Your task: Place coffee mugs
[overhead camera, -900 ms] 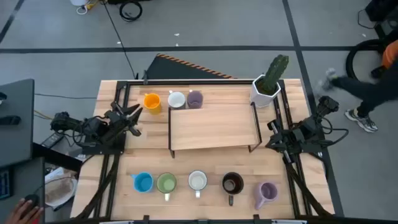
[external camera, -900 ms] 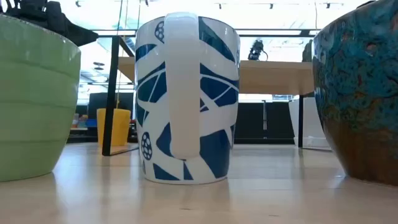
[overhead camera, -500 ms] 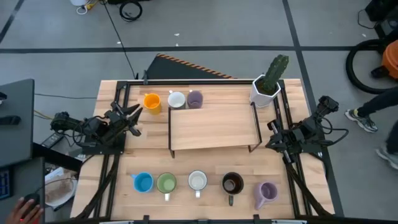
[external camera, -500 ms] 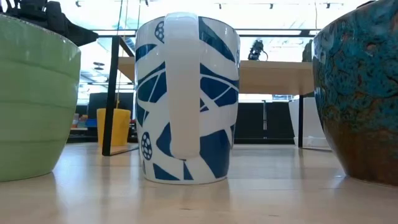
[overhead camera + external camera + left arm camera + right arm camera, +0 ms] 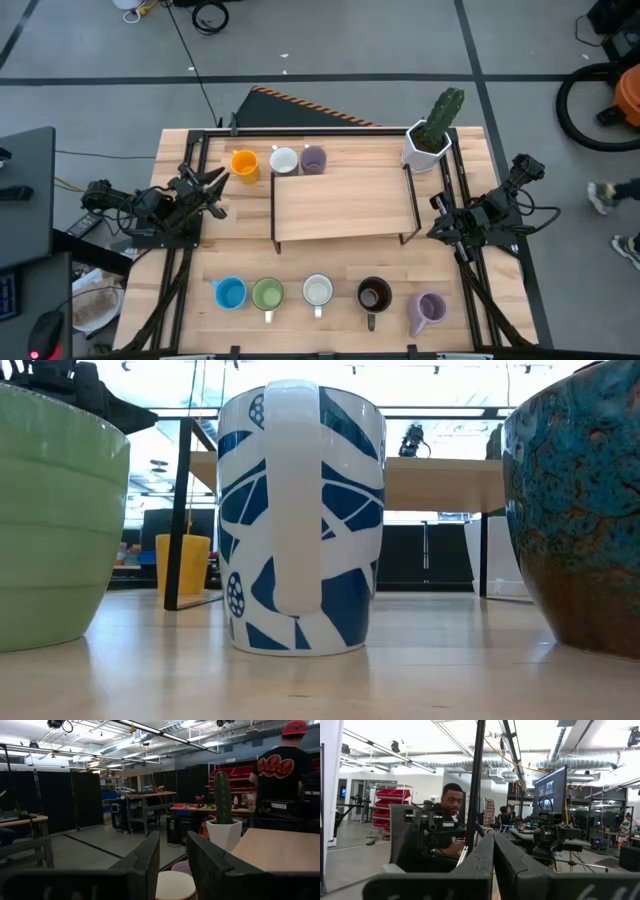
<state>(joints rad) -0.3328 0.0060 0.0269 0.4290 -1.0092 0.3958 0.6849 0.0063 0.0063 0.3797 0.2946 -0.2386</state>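
- Both of my fingers sets sit idle at the bench sides: my left fingers (image 5: 212, 188) hover over the left edge, just near-left of the far row of mugs, parted a little with nothing between them.
- From my left wrist I look between the two dark fingers (image 5: 145, 865) at a white mug (image 5: 175, 886) and a lilac mug (image 5: 181, 867) beyond it, with the cactus pot (image 5: 224, 831) farther off.
- My right fingers (image 5: 440, 222) rest at the right edge of the bench (image 5: 340, 270), pressed together and holding nothing; my right wrist view shows them touching along their length (image 5: 492, 865).
- In the far row on the left, by the shelf's far-left corner, stand three mugs side by side: orange mug (image 5: 244, 165), white mug (image 5: 284, 161), lilac mug (image 5: 313, 160).
- A raised wooden shelf (image 5: 345, 203) on dark legs fills the middle of the bench, bare on top.
- The white hexagonal cactus pot (image 5: 427, 147) stands at the far right corner of the shelf.
- Along the near edge run five mugs, left to right: blue mug (image 5: 230, 293), green mug (image 5: 267, 295), second white mug (image 5: 318, 291), dark brown mug (image 5: 373, 295), second lilac mug (image 5: 430, 309).
- From bench height the second white mug (image 5: 300, 520) shows a blue pattern and turns its handle to the camera, between the green mug (image 5: 55, 520) and the dark brown mug (image 5: 580, 510), whose side is glazed teal.
- A person in a black printed shirt and red cap (image 5: 282, 775) stands beyond the bench.
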